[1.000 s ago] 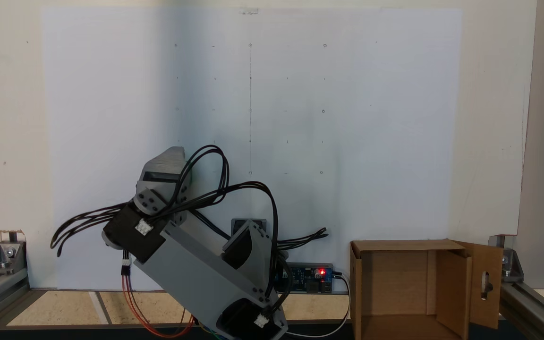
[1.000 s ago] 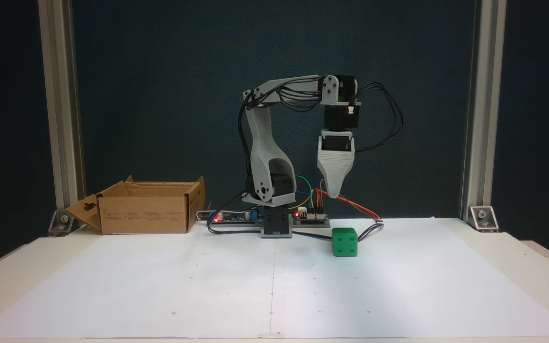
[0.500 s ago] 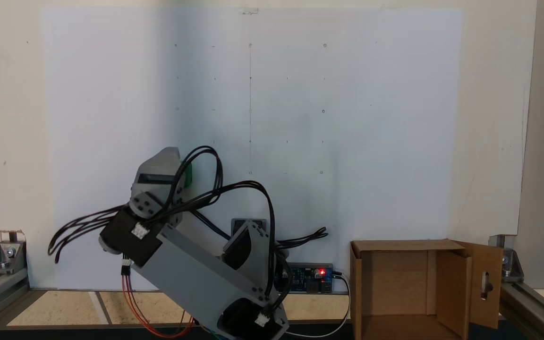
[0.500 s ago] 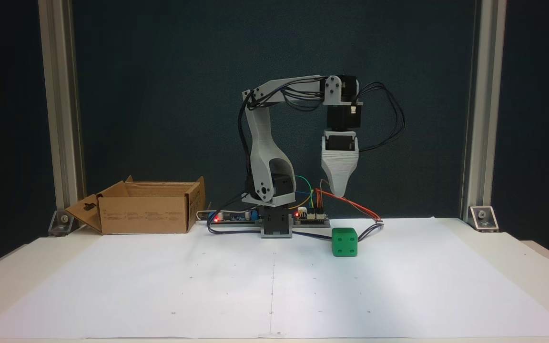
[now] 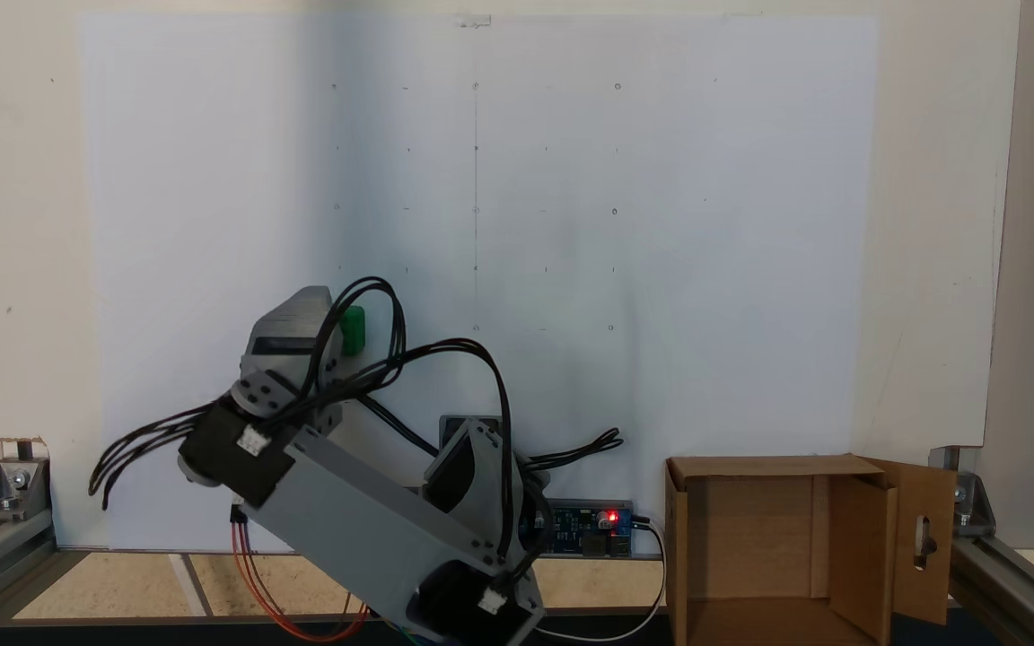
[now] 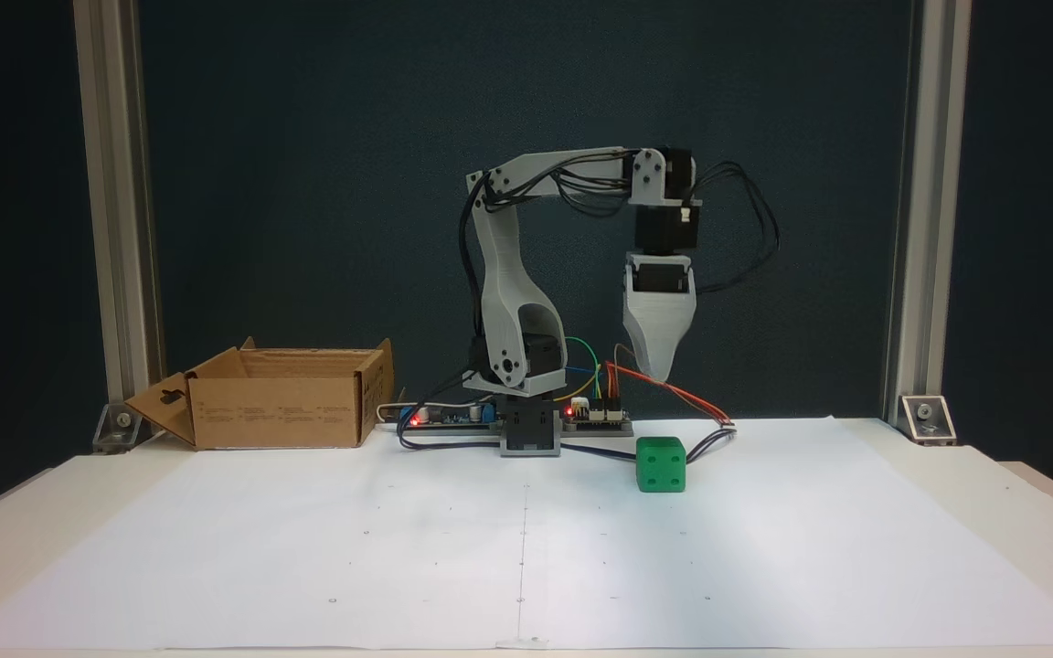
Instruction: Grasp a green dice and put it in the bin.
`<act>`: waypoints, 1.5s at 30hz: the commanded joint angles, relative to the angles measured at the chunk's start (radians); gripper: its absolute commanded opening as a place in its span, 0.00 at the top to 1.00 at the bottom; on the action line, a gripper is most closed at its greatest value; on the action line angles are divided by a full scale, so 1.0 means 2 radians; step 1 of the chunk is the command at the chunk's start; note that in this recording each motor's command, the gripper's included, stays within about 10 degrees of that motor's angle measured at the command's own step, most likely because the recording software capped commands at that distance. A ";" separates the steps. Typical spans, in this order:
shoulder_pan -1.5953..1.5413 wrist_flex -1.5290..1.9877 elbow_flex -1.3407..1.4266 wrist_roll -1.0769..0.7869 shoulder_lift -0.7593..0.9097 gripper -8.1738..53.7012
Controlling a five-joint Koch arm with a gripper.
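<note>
We see the gripper drift right to hang above the dice, jaw state indeterminate, so descent comes next.

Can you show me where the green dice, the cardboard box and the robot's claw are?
Green dice (image 6: pixel 661 464), fixed view: front face.
Cardboard box (image 6: pixel 275 422), fixed view: front wall.
Claw (image 6: pixel 659 373), fixed view: pointed tip.

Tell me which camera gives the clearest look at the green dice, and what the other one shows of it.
The fixed view facing the arm from the front shows the green dice best: whole and unobstructed on the white paper, pips visible. In the other fixed view, from above, the arm and cables cover most of the green dice, leaving a small part.
</note>
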 commanded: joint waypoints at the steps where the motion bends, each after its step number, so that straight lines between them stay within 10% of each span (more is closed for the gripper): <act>1: -0.001 -0.002 -0.017 0.039 -0.011 0.17; 45: -0.013 -0.196 0.149 0.039 0.030 0.17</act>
